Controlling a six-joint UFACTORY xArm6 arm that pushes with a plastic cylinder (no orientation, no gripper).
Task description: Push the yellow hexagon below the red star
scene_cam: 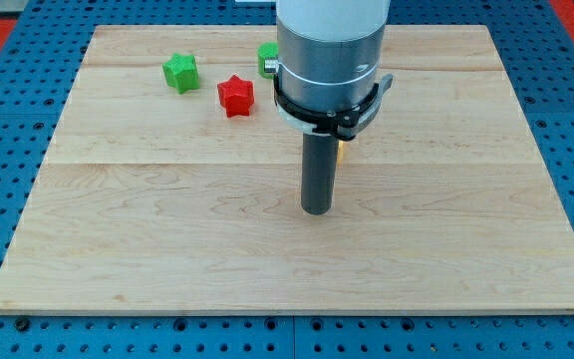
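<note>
The red star (235, 96) lies on the wooden board (167, 229) at the upper left of centre. Only a thin yellow sliver (341, 150) shows just right of my rod; it looks like the yellow hexagon, mostly hidden behind the rod. My tip (316, 210) rests on the board near the centre, just below that yellow sliver and well to the lower right of the red star.
A green star-like block (180, 72) lies left of the red star. Another green block (267, 58) sits at the top, partly hidden by the arm's grey body (329, 50). A blue pegboard surface surrounds the board.
</note>
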